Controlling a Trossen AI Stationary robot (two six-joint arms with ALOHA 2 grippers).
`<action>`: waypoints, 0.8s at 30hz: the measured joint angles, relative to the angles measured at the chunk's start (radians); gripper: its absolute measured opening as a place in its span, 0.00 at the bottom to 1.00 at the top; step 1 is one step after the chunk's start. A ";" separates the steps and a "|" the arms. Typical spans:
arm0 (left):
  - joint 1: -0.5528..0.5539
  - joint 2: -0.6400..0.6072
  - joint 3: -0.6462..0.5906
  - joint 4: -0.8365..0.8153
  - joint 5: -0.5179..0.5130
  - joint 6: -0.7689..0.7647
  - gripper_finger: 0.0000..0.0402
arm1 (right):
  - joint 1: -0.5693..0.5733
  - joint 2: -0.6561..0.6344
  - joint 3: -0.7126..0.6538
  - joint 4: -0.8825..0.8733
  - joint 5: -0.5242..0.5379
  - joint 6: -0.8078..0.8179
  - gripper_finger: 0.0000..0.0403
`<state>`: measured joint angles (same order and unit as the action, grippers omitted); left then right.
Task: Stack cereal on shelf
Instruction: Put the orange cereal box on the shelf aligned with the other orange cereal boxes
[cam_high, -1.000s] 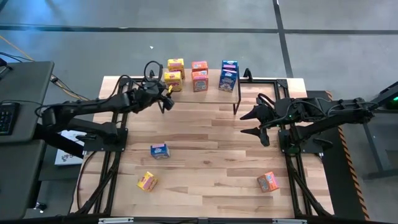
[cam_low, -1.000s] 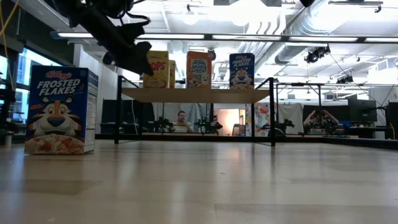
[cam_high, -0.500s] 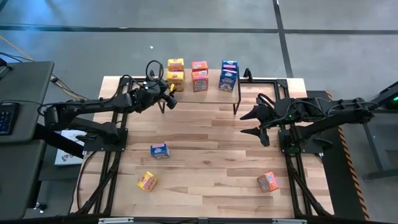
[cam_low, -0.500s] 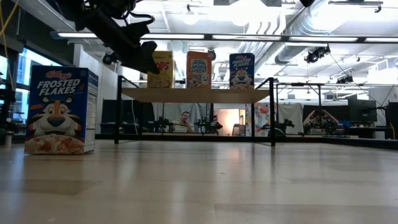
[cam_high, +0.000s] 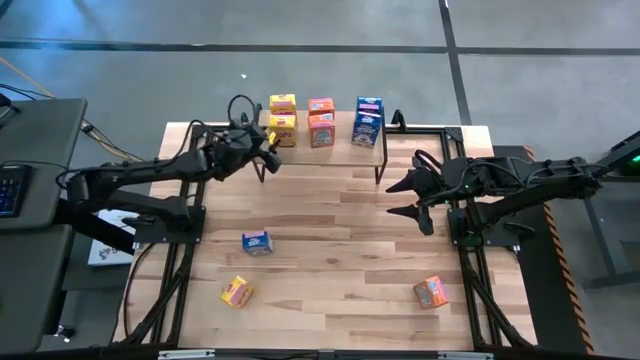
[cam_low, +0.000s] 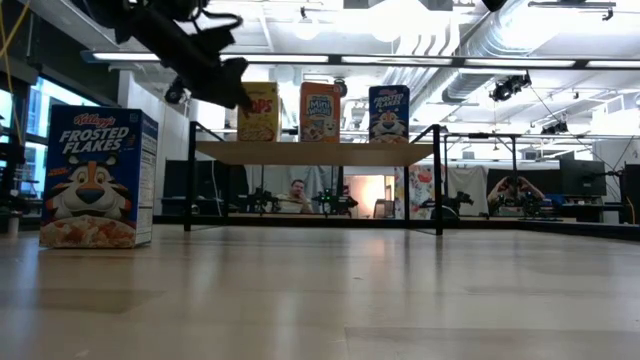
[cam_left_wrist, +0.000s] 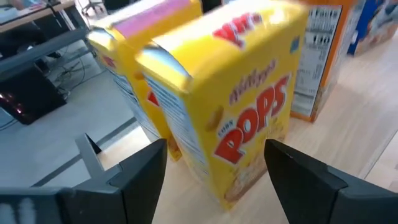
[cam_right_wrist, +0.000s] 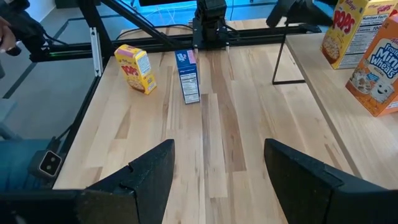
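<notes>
Six small cereal boxes (cam_high: 322, 128) up on the shelf (cam_high: 345, 147) at the far edge of the tabletop (cam_high: 340, 250), in three pairs: yellow on the left, orange in the middle, blue on the right. Three more down on the wood: a blue box (cam_high: 256, 242) left of centre, a yellow box (cam_high: 236, 291) nearer and just left of it, an orange box (cam_high: 431, 291) well apart at the near right. Left gripper (cam_high: 268, 152) at the shelf's left end, just beside the nearer yellow Pops box (cam_high: 281, 125), fingers (cam_left_wrist: 143, 180) spread and released, the box upright on the shelf top ahead of them and gripped by neither finger. Seen level across the table, the same gripper (cam_low: 235, 90) above and just left of the yellow box on the shelf, with the orange and blue boxes upright to its right. Right gripper (cam_high: 398, 198) over bare tabletop on the right, near the shelf's right leg, fingers (cam_right_wrist: 149, 177) wide apart and holding nothing.
</notes>
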<state>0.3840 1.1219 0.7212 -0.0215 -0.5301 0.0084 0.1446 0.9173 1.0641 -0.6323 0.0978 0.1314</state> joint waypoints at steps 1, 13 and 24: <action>0.000 -0.013 0.000 -0.001 0.000 -0.005 0.65 | 0.000 0.000 0.000 0.000 0.000 0.002 0.60; -0.092 -0.185 0.000 -0.043 0.003 -0.055 0.65 | 0.000 0.000 0.000 -0.026 -0.005 0.173 0.60; -0.212 -0.225 0.000 -0.087 0.004 -0.083 0.65 | 0.000 0.003 0.000 -0.097 -0.011 0.526 0.60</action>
<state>0.1716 0.8970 0.7212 -0.1089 -0.5262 -0.0746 0.1446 0.9204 1.0641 -0.7294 0.0864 0.6574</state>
